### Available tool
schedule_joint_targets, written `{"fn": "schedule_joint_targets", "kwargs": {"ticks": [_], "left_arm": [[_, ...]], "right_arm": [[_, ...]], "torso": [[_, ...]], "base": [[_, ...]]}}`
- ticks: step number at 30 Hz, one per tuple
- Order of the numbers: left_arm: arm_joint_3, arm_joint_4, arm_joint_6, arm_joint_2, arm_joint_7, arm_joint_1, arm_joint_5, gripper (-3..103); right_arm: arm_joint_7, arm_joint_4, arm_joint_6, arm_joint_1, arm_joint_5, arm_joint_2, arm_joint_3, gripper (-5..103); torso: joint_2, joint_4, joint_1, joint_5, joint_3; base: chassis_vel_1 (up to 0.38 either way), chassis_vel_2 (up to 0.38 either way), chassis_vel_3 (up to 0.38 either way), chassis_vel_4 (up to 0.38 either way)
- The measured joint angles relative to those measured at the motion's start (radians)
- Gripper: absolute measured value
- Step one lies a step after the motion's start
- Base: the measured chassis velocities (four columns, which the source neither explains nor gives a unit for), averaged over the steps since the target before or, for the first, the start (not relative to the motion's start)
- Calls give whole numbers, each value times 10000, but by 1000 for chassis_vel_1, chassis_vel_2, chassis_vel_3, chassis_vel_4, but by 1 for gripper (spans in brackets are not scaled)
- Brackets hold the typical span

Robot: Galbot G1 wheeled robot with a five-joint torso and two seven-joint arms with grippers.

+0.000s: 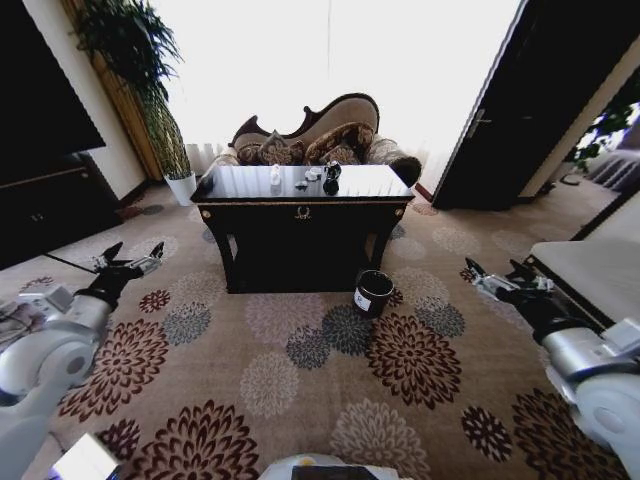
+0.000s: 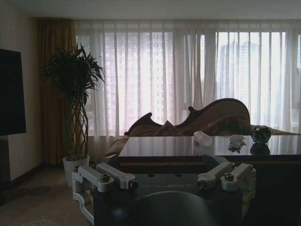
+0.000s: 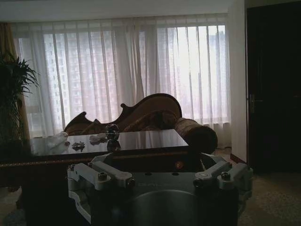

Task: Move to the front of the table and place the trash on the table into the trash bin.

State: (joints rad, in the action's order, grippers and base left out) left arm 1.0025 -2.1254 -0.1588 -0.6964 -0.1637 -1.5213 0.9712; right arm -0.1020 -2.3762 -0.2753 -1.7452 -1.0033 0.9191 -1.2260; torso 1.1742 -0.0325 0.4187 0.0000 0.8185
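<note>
Three bits of trash [image 1: 305,178] are seen on the table [image 1: 245,190], with the trash bin [image 1: 373,293] on the carpet by its front right leg. The left gripper [image 1: 130,262] and right gripper [image 1: 495,281] are held wide apart, empty, well short of the table.

Trash [image 1: 331,171] on table [image 1: 250,185]

Left claw [image 2: 164,181] spread wide — table [image 2: 155,151] beyond (trash [image 2: 237,141] on top).
</note>
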Motion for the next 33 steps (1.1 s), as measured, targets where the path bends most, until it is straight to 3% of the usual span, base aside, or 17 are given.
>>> {"fn": "schedule_joint_targets", "kwargs": {"ticks": [33], "left_arm": [[-58, -41, -13, -17, -21, 2, -54, 100]], "right_arm": [[95, 0, 368, -216, 11, 77, 72, 100]], "torso": [[0, 0, 0, 0, -1]], "base": [[0, 0, 0, 0]]}}
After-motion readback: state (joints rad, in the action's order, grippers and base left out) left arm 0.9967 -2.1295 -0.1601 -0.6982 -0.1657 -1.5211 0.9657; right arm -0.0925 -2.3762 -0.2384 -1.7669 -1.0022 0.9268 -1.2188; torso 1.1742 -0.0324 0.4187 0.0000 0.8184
